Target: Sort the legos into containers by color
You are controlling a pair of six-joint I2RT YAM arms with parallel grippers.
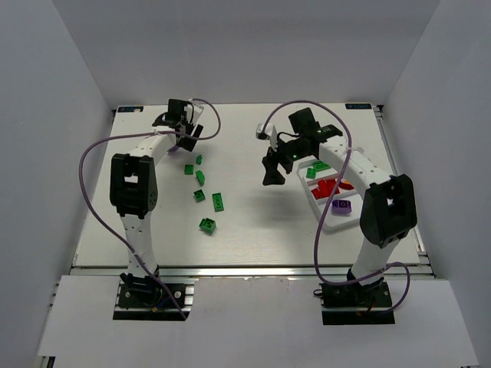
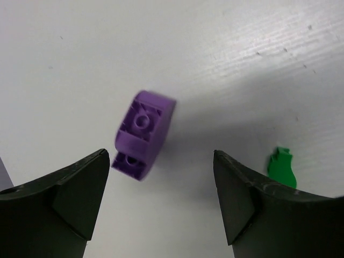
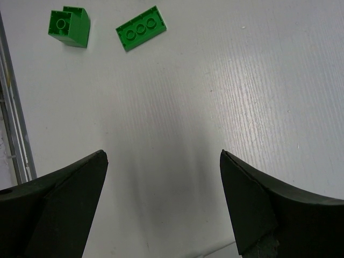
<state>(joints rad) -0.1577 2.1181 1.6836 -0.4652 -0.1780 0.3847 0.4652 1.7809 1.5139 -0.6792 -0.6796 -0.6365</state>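
Left arm (image 1: pixel 134 184) reached up and over to the far left of the white tabletop (image 1: pixel 261 230), with the wrist tipped down near the back edge. Left jaws were spread wide, pinching nothing. In the left wrist view a small purple studded plastic brick (image 2: pixel 144 134) sat beyond and between the jaw tips, touching neither. It was tipped on edge with its hollow underside to the camera, and blurred. A green plastic piece (image 2: pixel 282 167) showed just above the right-hand tip, partly hidden. The top view showed only part of that purple brick; the wrist covered the rest.

Right arm (image 1: pixel 383 207) was folded over the white rectangular plastic tray (image 1: pixel 311 201), elbow high, wrist pointing down at bare tabletop left of the tray. Right jaws were spread wide, nothing between them. The right wrist view showed a blocky green brick (image 3: pixel 69 26) and a long green brick (image 3: pixel 141 28) at top left, apart from each other.

Only the top view showed:
- loose green studded bricks (image 1: pixel 207 225) scattered between the arms
- the tray at right, with green bricks (image 1: pixel 318 170) in the far compartment, red bricks (image 1: pixel 330 188) in the middle and a purple tray brick (image 1: pixel 342 205) in the near one

Small blue tags (image 1: pixel 126 109) sat at the far tabletop corners, text too small to read.
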